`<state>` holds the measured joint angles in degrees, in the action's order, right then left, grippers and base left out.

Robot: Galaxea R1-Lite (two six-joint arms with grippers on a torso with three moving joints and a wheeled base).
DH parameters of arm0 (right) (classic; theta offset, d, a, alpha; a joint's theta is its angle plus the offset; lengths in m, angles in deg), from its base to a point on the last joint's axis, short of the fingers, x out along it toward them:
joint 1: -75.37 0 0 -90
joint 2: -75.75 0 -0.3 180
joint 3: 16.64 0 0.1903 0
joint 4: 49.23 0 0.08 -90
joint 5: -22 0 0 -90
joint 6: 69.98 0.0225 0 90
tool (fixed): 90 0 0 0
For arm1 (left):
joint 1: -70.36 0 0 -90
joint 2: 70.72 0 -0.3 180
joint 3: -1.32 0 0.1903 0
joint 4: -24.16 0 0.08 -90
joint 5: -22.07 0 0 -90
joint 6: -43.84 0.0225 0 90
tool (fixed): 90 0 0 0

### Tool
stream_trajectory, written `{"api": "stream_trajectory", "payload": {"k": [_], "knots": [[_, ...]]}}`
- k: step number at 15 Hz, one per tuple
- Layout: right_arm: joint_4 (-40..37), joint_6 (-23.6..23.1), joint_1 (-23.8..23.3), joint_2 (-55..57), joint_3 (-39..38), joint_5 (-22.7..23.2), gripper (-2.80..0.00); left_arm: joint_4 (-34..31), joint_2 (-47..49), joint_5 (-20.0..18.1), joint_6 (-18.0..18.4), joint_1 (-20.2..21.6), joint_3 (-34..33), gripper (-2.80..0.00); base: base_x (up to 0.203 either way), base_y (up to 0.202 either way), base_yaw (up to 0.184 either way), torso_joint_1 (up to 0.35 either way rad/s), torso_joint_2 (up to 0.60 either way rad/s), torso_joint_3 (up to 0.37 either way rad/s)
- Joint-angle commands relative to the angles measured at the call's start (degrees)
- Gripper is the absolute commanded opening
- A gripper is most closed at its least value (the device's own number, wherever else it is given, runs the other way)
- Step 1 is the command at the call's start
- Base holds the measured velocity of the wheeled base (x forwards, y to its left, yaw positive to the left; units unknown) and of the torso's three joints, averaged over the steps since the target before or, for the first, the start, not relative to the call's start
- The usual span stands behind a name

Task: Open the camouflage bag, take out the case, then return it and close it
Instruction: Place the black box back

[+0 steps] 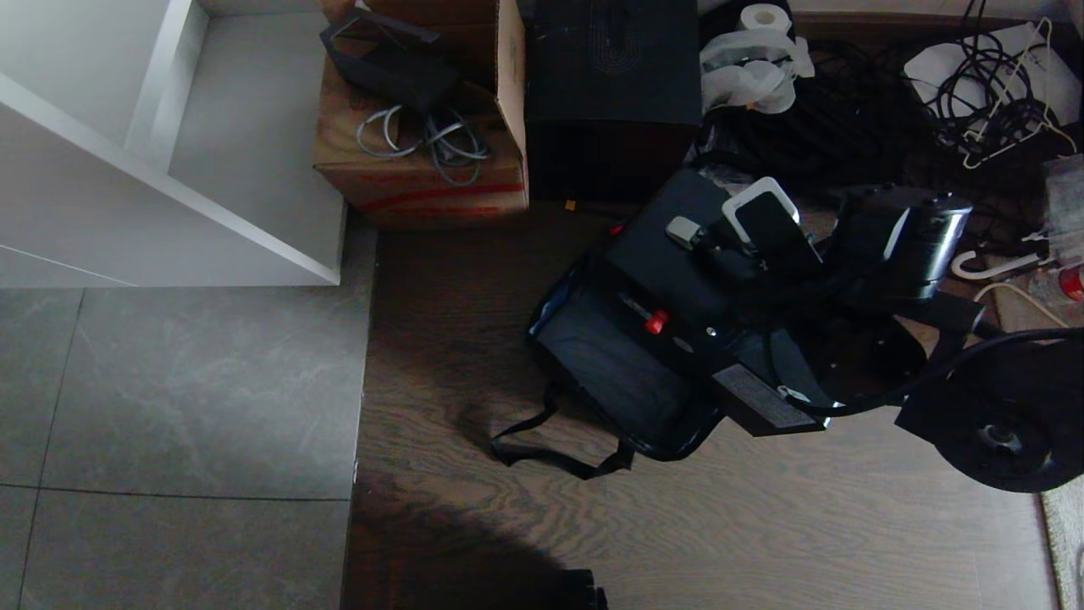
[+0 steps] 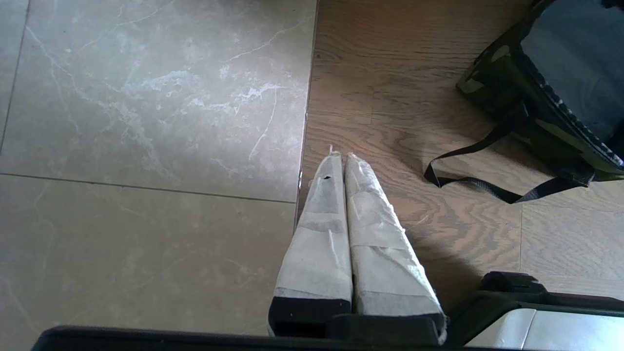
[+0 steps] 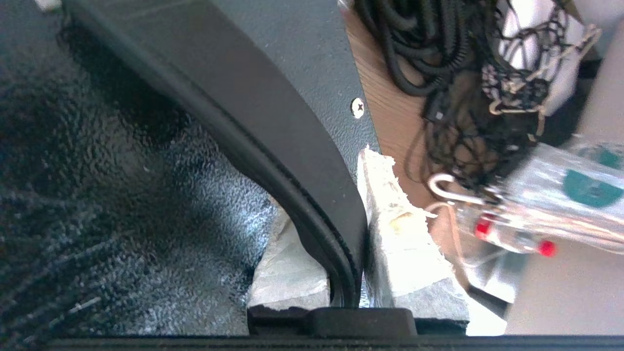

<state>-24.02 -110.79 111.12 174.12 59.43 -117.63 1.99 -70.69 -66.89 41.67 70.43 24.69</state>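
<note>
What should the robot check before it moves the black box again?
1. Right gripper shut on the handle: ok.
2. The case is above the open camouflage bag: ok, as the head view shows it.
3. Bag mouth open, grey lining showing: ok.
4. Shoulder strap lying on the floor, away from the opening: ok.
5. Left gripper shut, over bare floor beside the bag: ok.
6. Case fully out of the bag: cannot tell.
</note>
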Motion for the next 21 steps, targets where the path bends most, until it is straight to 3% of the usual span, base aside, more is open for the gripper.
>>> {"api": "stream_trajectory", "payload": {"k": [1, 7, 21], "knots": [[0.2, 2.1, 1.5, 4.3, 2.4, -0.3, -2.80, 0.0, 0.0, 0.0, 0.0, 0.0, -0.6, -2.80, 0.000, 0.000, 0.000, 0.000, 0.00, 0.000], [-0.2, 8.3, 2.6, 10.4, 4.3, -0.3, -2.80, 0.0, 0.0, 0.0, 0.0, 0.0, -0.6, -2.80, 0.000, 0.000, 0.000, 0.000, 0.00, 0.000], [-0.3, 9.5, 4.1, 13.7, 9.4, 0.0, -2.80, 0.0, 0.0, 0.0, 0.1, 0.0, -0.6, -2.80, 0.000, 0.000, 0.000, 0.000, 0.00, 0.000]]}}
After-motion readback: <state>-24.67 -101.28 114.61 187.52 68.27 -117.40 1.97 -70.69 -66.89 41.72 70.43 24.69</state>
